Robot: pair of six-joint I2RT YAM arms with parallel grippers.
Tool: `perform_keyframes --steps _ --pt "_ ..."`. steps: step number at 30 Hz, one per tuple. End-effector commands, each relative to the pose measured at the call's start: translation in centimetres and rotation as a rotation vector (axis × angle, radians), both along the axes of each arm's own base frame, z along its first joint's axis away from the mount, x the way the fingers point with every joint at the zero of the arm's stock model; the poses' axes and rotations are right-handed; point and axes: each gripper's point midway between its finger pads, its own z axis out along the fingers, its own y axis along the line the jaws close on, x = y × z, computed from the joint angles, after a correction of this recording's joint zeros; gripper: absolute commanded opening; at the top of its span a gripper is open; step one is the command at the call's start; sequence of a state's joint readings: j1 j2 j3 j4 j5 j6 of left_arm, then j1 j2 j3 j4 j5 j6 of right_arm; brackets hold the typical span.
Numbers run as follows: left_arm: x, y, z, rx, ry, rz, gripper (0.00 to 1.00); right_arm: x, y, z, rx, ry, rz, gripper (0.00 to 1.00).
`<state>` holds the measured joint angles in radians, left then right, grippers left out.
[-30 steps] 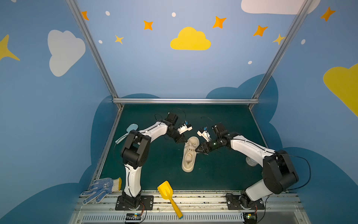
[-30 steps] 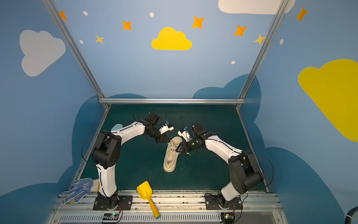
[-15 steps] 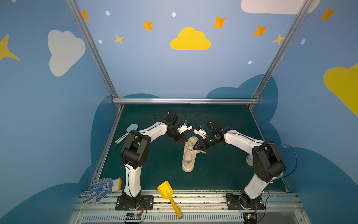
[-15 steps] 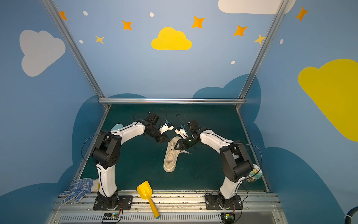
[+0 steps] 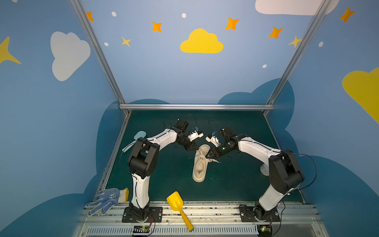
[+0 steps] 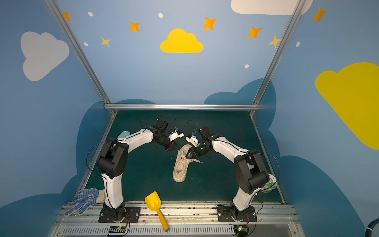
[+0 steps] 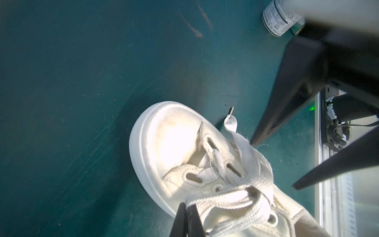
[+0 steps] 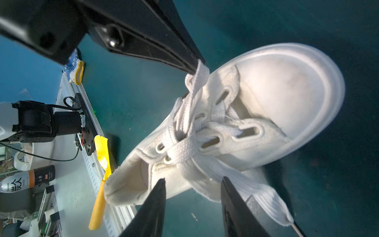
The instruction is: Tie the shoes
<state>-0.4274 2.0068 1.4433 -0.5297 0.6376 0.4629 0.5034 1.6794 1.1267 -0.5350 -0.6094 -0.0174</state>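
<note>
The shoe (image 5: 199, 166) lies in the middle of the green bench (image 5: 164, 180), toe toward 12 o'clock and heel toward 6. The left claw (image 7: 187, 205) is squeezed tight on one lace (image 8: 198, 80) at the shoe's 11 o'clock and holds it up off the shoe. The right claw (image 8: 193, 179) sits at about 2 o'clock with its two fingers (image 8: 155, 205) partway apart. The loose lace end (image 8: 266, 203) runs between them, but I think nothing is gripped there yet.

What could go wrong? Nothing holds the shoe down, so a hard tug from the left claw may drag or tip it. The pinch is right at the claw's tip, so the lace may slip out. The right claw may snap on the shoe's cloth side, or on air, and miss the flat lace. The two claws are near each other — they may bump.

A white can (image 7: 281, 18) at the shoe's 3 o'clock carries tiny print, too small to read. A bottle (image 8: 26, 180) past the bench's 6 o'clock edge shows two big Chinese signs I cannot make out.
</note>
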Motion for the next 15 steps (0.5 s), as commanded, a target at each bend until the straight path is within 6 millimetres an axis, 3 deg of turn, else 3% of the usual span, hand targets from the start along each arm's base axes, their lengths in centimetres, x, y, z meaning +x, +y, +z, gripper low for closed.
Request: perform_keyframes --steps 1,7,15 --pt "-0.5 0.0 -0.2 -0.017 0.029 -0.002 0.05 -0.1 -1.0 0.0 -0.015 0.015 -0.059 0.38" --pt "-0.5 0.0 -0.1 -0.017 0.028 -0.003 0.05 0.3 -2.2 -1.9 -0.062 0.074 -0.116 0.13" --pt "-0.6 0.0 -0.1 -0.018 0.033 -0.001 0.05 -0.1 -2.3 -3.6 -0.085 0.13 -0.11 0.1"
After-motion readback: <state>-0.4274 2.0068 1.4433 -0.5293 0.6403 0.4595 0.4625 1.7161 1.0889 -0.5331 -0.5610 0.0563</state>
